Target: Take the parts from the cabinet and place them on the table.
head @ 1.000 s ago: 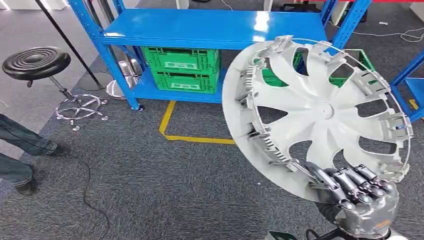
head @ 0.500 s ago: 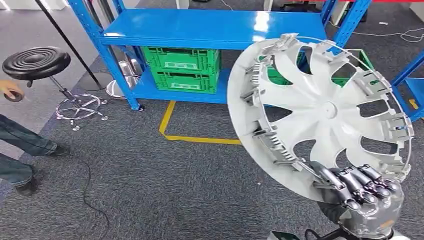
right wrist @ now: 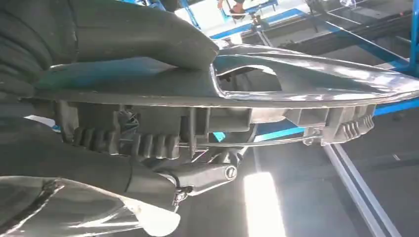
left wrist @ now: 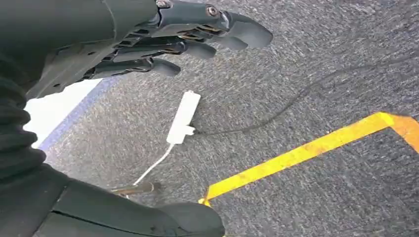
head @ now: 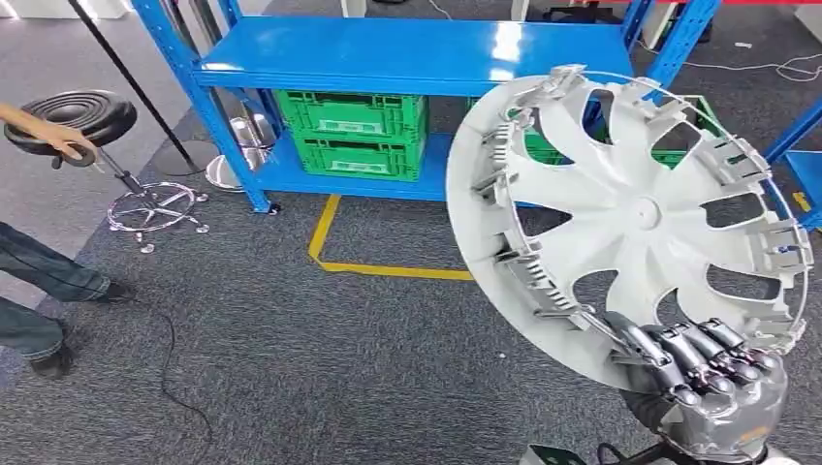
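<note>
Since the earlier frame the white wheel cover (head: 630, 218) sits a little further to the right and slightly higher in the head view, and a person's hand (head: 58, 139) has come in at the left edge in front of the black stool (head: 70, 121), holding a small dark round object, where only the legs stood before. The wheel cover is held up in the air in front of the blue shelf rack (head: 407, 53), tilted, its ribbed inner side toward the camera. The right hand (head: 703, 383) grips its lower rim, fingers (head: 679, 354) curled over the edge; in the right wrist view the thumb (right wrist: 143, 37) presses on one face of the rim and the fingers close under the other. The left hand (left wrist: 123, 44) hangs over the grey carpet (head: 320, 349), holding nothing, its fingers loosely bent and apart. Below it lie a white power strip (left wrist: 184, 118) with a dark cable, and a yellow floor line (head: 373, 263). Two green crates (head: 354, 134) stand stacked on the rack's lower shelf. The person's legs (head: 39, 300) stand at the left
</note>
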{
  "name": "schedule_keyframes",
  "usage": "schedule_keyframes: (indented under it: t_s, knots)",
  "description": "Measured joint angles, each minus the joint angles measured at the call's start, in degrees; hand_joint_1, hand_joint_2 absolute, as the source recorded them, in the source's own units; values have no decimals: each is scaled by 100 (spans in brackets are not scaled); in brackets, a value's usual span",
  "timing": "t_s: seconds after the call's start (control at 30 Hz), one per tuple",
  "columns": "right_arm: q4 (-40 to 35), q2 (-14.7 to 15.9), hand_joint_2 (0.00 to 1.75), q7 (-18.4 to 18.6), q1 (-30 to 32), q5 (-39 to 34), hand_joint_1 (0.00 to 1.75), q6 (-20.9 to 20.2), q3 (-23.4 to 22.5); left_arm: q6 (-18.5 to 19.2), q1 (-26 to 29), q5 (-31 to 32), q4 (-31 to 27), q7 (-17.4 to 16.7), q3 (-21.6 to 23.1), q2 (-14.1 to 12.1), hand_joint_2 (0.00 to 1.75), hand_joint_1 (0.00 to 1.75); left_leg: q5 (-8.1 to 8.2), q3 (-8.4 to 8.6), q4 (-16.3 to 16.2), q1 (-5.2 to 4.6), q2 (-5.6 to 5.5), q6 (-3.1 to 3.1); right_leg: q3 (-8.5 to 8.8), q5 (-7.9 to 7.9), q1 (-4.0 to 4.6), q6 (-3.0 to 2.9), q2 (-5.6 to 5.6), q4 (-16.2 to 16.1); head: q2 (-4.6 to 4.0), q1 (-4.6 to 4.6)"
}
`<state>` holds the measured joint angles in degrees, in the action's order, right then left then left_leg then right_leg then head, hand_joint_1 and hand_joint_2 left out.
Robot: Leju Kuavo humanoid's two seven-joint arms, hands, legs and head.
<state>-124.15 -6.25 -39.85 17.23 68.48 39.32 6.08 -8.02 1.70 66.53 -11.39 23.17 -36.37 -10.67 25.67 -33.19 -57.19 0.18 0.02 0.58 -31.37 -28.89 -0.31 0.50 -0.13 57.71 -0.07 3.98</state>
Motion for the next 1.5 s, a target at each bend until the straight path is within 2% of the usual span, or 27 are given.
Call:
schedule_keyframes:
  t_s: [0.37,0.6,0.73,0.8,0.87,1.0,1.17,1.3,1.5]
  knots:
    - [-46,-9,175,0,60,72,175,0,-42,-658,-6,-227,-48,529,-264,-72,175,0,0,0,0,0,0,0,0,0,0,0,0,0,0,2]
    - [-61,-11,175,0,83,98,175,0,-52,-761,-34,-256,-87,557,-396,-63,175,0,0,1,-2,0,0,0,-2,1,0,0,0,-1,0,2]
    - [5,-127,175,-2,-9,197,175,0,-20,-1246,-401,-306,-282,-158,-485,329,175,0,-7,-3,-5,-11,-30,-7,-45,1,-13,4,-36,-2,0,0]
    - [150,-166,175,0,-132,173,175,0,109,-1239,-723,-371,-517,-775,-525,593,175,0,-14,-9,-5,-7,-36,-6,-25,4,-6,5,-43,0,0,7]
    - [308,-206,175,0,-264,184,175,0,252,-1060,-994,-437,-812,-1106,-522,700,175,0,-39,-30,-5,-3,-34,0,-12,37,-2,3,-32,2,0,7]
    - [492,-232,175,-2,-335,129,175,0,406,-756,-1202,-622,-1379,-1163,-518,665,175,0,-45,-35,-6,-3,-27,4,-25,46,-2,5,-17,5,0,4]
    - [586,-232,175,-2,-474,26,175,0,463,-669,-1199,-684,-1523,-1091,-505,599,175,0,-45,-42,-7,-3,-27,3,-33,46,-3,5,-18,4,0,2]
    - [625,-229,175,-2,-515,15,175,0,490,-634,-1149,-599,-1186,-1086,-411,676,175,0,-44,-44,-7,-10,-27,2,-34,46,-10,5,-17,3,0,2]
    - [625,-229,175,-2,-499,37,175,0,496,-450,-904,-420,-642,-1187,-223,1047,175,0,-43,-50,-9,-19,-26,0,-43,46,-21,6,-17,-1,0,4]
